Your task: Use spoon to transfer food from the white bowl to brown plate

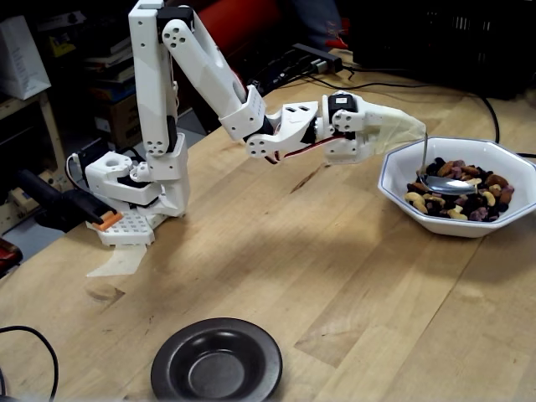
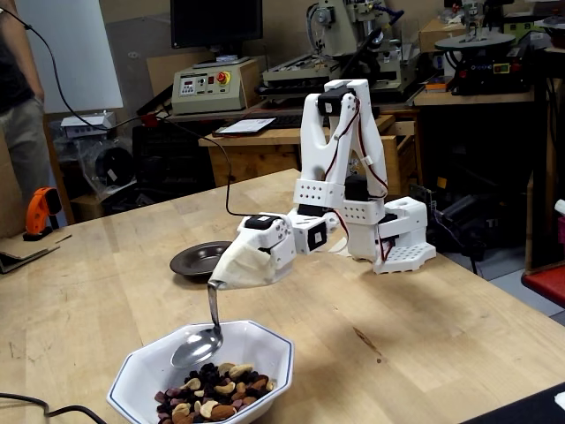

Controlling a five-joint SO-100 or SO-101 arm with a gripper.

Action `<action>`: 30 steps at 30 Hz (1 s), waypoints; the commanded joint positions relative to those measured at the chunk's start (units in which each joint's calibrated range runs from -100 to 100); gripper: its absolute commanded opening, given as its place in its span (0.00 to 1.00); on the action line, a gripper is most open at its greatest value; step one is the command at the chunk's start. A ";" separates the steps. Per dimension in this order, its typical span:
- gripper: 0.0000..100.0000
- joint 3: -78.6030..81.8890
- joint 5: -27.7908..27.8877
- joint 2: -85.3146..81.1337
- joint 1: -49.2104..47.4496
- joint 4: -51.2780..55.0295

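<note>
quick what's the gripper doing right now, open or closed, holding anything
Gripper: wrapped in pale cloth, and closed; the spoon sticks out of it, down into the white bowl.

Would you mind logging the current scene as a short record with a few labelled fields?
tool: spoon fixed to the arm's tip under a pale wrap; no separate fingers visible
spoon position: its oval end is down inside the white bowl, at the food; in the other fixed view it sits at the heap's edge
spoon load: cannot tell
brown plate: empty, on the wooden table, apart from the bowl
task stage: scooping, nothing on the plate yet
</note>
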 commanded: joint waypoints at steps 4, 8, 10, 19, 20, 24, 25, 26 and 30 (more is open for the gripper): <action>0.04 -2.52 4.74 -0.94 0.40 -1.48; 0.04 -2.44 6.40 -0.94 0.40 -1.17; 0.04 -2.44 7.28 -0.94 0.32 -1.40; 0.04 -2.35 13.33 -0.85 -0.42 -0.85; 0.04 -2.44 13.58 -0.68 -0.42 -0.85; 0.04 -3.06 13.53 3.34 -0.42 -0.93; 0.04 -3.14 13.53 4.79 -0.42 -1.17; 0.04 -3.14 13.68 6.34 -0.42 -1.32; 0.04 -4.12 13.87 12.15 -0.42 -1.40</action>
